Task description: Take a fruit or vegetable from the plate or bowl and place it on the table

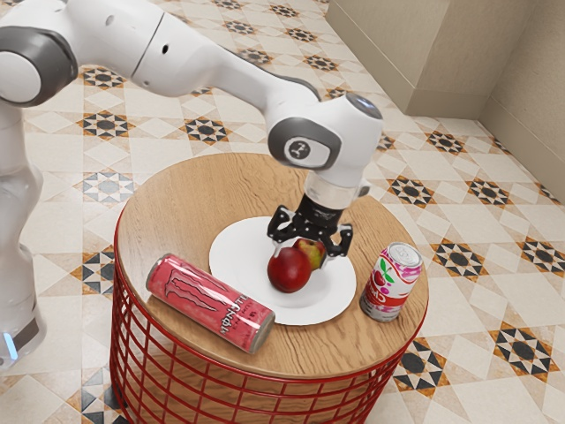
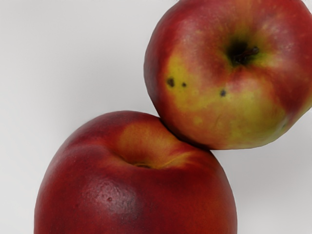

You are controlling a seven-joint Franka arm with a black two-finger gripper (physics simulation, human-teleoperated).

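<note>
Star-patterned tile floor [image 1: 441,144] surrounds the round wooden bench [image 1: 172,208], which stands on a red wire base [image 1: 231,389]. My fingers [image 1: 305,249] are spread over the white plate [image 1: 231,254], pinching nothing, presumably to leave room for one fruit between them. The fruit I'm after is on that plate: a dark red nectarine [image 1: 289,269] and a red-and-yellow apple [image 1: 311,253] touch, likely because the plate's dip gathers them. I judge this to be the lining-up step, and that contact is my worry: closing on one could nudge the other. I'd choose one, close squarely, then lift it over the plate's rim to bare wood.

My count is one plate, two fruits, one of each kind, and two cans. The Monster can [image 1: 210,302] lies on its side towards the bench's near edge; the cherry-printed can [image 1: 392,281] stands upright by the edge at the exterior view's right.
</note>
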